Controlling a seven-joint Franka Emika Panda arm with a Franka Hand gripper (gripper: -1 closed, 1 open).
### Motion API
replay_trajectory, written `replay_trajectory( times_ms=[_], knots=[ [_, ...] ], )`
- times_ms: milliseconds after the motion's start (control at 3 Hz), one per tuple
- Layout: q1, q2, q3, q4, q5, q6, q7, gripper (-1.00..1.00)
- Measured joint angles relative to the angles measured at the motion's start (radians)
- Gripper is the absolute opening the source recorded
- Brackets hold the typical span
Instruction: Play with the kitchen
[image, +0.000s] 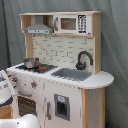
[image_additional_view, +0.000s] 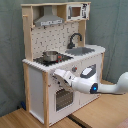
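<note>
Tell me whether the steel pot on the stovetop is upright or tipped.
Upright: the steel pot sits flat on the stovetop, rim level in both exterior views.

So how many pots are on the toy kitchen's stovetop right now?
1. A steel pot sits on the stovetop, at the counter end away from the sink. Both exterior views show it; no other is visible.

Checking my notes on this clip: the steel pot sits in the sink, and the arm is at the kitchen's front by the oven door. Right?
Not quite. The pot sits on the stovetop, not in the sink, which looks empty; both exterior views show this. The arm's gripper is indeed at the kitchen's front by the oven door, as the second exterior view shows.
</note>
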Motion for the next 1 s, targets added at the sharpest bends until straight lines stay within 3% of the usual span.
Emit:
replay_trajectory(
  times_ms=[1000],
  knots=[
    [0.001, -0.051, -0.003, 0.000, -0.001, -0.039, -0.377, 1.00]
  ],
)
